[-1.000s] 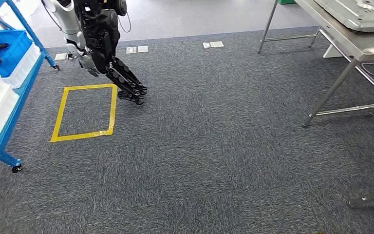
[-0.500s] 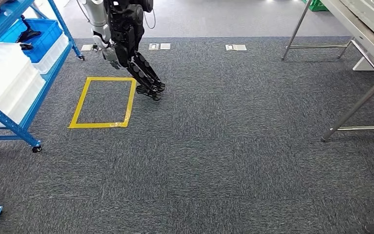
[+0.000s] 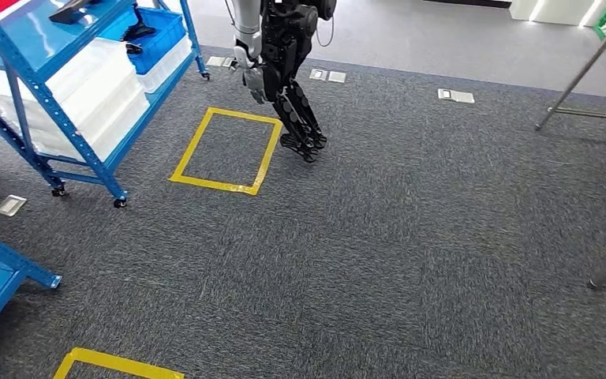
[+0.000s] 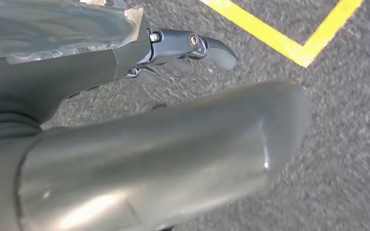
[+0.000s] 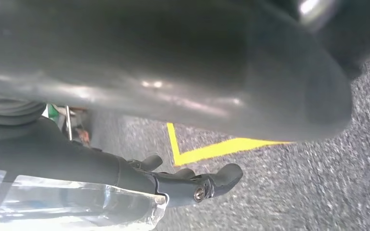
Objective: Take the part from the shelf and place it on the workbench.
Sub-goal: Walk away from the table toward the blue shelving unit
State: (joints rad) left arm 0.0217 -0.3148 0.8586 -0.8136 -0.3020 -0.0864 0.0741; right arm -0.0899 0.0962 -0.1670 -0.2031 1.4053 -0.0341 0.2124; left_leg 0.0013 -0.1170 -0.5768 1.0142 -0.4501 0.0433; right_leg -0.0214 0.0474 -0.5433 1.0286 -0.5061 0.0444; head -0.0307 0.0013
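Near, both arms hang over the grey carpet (image 3: 410,237): the left robot hand (image 4: 192,48) and right robot hand (image 5: 192,185) grasp nothing, fingers loosely extended. At ten o'clock stands the blue shelf (image 3: 43,99); at eleven, farther, a dark part (image 3: 138,30) sits in its blue bin (image 3: 162,31).

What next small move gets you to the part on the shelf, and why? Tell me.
Probably keep turning left and step toward the blue shelf. It stands off to the left, its blue bin out of arm's reach, and the left hand and right hand hang over the carpet holding nothing.
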